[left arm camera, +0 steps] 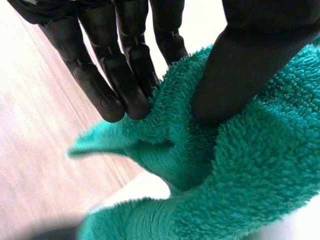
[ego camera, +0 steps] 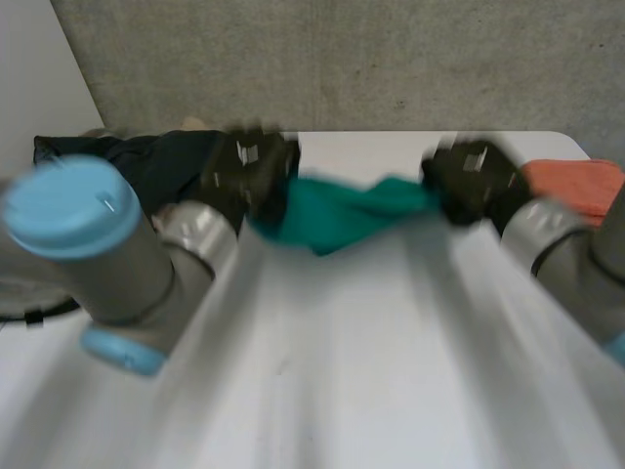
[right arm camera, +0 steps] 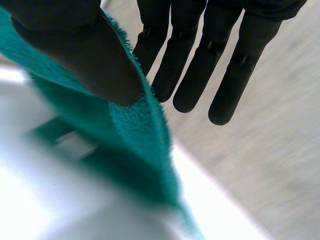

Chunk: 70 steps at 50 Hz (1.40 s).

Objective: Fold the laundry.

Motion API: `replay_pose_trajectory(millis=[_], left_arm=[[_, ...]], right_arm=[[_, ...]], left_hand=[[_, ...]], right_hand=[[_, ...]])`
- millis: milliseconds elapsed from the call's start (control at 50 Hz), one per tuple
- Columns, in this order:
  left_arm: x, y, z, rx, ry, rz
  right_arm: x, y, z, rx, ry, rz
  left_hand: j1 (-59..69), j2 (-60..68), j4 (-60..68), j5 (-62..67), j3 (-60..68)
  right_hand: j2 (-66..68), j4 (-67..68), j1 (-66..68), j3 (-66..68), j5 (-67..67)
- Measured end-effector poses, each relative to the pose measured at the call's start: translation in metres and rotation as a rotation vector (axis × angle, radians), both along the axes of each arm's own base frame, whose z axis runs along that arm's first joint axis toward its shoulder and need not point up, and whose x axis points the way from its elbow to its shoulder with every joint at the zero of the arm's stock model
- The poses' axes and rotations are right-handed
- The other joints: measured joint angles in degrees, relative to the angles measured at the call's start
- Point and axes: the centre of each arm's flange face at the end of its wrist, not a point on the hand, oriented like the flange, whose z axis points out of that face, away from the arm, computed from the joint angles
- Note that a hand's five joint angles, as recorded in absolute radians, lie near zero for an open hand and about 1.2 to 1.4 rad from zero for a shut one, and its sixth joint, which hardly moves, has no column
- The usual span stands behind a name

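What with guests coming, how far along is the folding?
Done: perhaps the orange cloth, lying flat at the right. In hand: the teal towel, pinched by the left robot hand and right robot hand, not yet folded. Left: that fold and the dark pile.

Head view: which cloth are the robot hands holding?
The teal towel, pinched at its ends by the left robot hand and right robot hand; the dark cloth and orange cloth lie aside, ungripped.

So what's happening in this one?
The left hand and the right hand each pinch an end of a green towel between thumb and fingers, holding it over the white table. It sags in the middle, not yet folded. A dark pile of clothes and an orange cloth lie at the far edge.
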Motion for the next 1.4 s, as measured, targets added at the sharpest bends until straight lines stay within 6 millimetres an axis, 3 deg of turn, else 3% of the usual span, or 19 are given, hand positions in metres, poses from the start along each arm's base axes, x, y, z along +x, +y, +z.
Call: replay_pose_trajectory(millis=[100,160,180,380,520,680,840,880,1000,1120,1300,1360,1400], left_arm=[[0.014,0.015,-0.061,0.155,-0.148,0.023],[0.020,0.022,-0.075,0.204,-0.196,0.029],[0.023,0.026,-0.078,0.228,-0.218,0.029],[0.038,0.037,-0.055,0.253,-0.223,0.008],[0.054,0.015,-0.046,0.247,-0.194,0.025],[0.057,-0.016,-0.060,0.265,-0.189,-0.030],[0.048,-0.030,-0.081,0.281,-0.240,-0.072],[0.046,-0.033,-0.084,0.272,-0.263,-0.070],[0.043,-0.048,-0.085,0.207,-0.337,-0.024],[0.044,-0.055,-0.072,0.159,-0.375,0.024],[0.045,-0.045,-0.049,0.127,-0.374,0.003],[0.046,-0.039,-0.038,0.117,-0.373,0.000],[0.046,-0.034,-0.028,0.104,-0.368,-0.001]], right_arm=[[-0.002,0.022,-0.055,0.224,0.099,0.056],[-0.003,0.027,-0.069,0.263,0.133,0.065],[-0.004,0.029,-0.077,0.278,0.160,0.069],[-0.003,0.034,-0.076,0.253,0.192,0.065],[-0.006,0.035,-0.066,0.239,0.162,0.048],[-0.007,0.037,-0.061,0.232,0.152,0.043],[-0.008,0.038,-0.062,0.235,0.155,0.043],[-0.008,0.038,-0.062,0.235,0.157,0.043],[-0.010,0.036,-0.062,0.233,0.161,0.035],[-0.012,0.034,-0.062,0.232,0.164,0.026],[-0.011,0.036,-0.060,0.230,0.164,0.032],[-0.010,0.038,-0.058,0.233,0.158,0.035],[-0.010,0.038,-0.055,0.235,0.150,0.029]], left_hand=[[0.0,-0.3,-0.1,0.0,-0.1],[-0.3,-1.3,-1.4,-0.1,-1.1],[-15.5,-17.1,-17.0,-12.2,-16.4],[-29.9,-33.3,-33.4,-28.8,-32.5],[-34.4,-38.0,-38.2,-33.7,-37.2],[-35.8,-39.9,-40.4,-36.0,-39.3],[-35.5,-39.6,-40.1,-35.5,-39.1],[-34.2,-38.5,-38.6,-33.8,-37.9],[-9.0,-13.9,-13.9,-9.5,-13.6],[-5.6,-8.8,-9.2,-4.4,-8.6],[1.7,0.0,-0.1,3.4,0.2],[1.7,0.0,0.0,3.4,0.2],[1.7,0.0,0.0,3.4,0.2]], right_hand=[[0.0,0.0,0.7,0.1,0.0],[0.0,0.0,0.7,0.1,0.0],[0.0,0.0,0.7,0.1,0.0],[0.0,0.0,0.7,0.1,0.0],[0.0,0.0,0.7,0.1,0.0],[0.0,0.0,0.7,0.1,0.0],[0.0,0.0,0.7,0.1,0.0],[0.0,0.0,0.7,0.1,0.0],[0.0,0.0,0.7,0.1,0.0],[0.0,0.0,0.7,0.1,0.0],[-0.4,-0.6,0.7,-0.5,-0.4],[-13.0,-13.8,-9.1,-13.5,-14.0],[-31.1,-30.3,-27.1,-31.0,-31.1]])
